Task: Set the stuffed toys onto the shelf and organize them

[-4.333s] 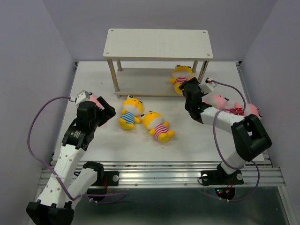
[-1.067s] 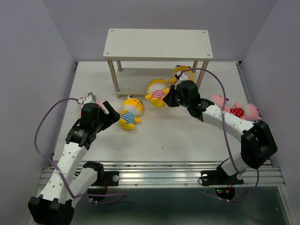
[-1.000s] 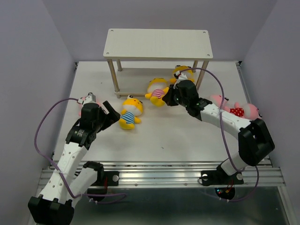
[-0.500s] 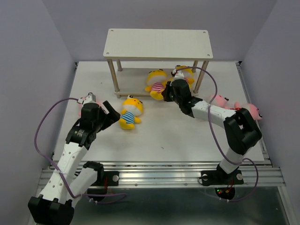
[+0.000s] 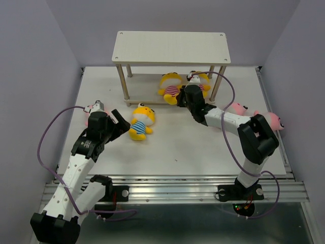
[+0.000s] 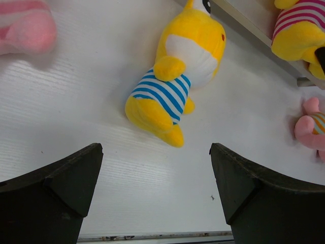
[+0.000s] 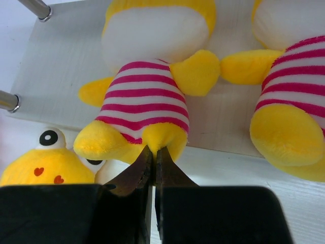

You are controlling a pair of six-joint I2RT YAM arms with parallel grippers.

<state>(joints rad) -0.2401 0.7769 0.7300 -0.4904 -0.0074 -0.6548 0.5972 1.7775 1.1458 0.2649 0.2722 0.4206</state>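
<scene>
Lilac walls enclose a white table (image 5: 203,152), with the two-tier shelf (image 5: 171,47) standing at its far side. The right arm reaches toward the shelf's lower board. The right gripper (image 7: 154,157) has its fingers pressed together, pinching one foot of the yellow toy in pink stripes (image 7: 147,96). That toy lies on its back straight ahead of the fingertips, on the lower board, with its feet over the front edge. Ahead and to the right of the same gripper, the second pink-striped yellow toy (image 7: 294,101) lies on the same board, the two toys' arms touching.

The left gripper (image 6: 155,173) hangs over the table with its fingers spread wide and nothing between them. The yellow toy in blue stripes (image 6: 175,86) lies on the table just ahead of it, well clear of both fingers. A pink toy (image 6: 23,25) lies further ahead to its left. Two more pink toys (image 5: 271,120) lie on the table behind the right gripper, beside that arm.
</scene>
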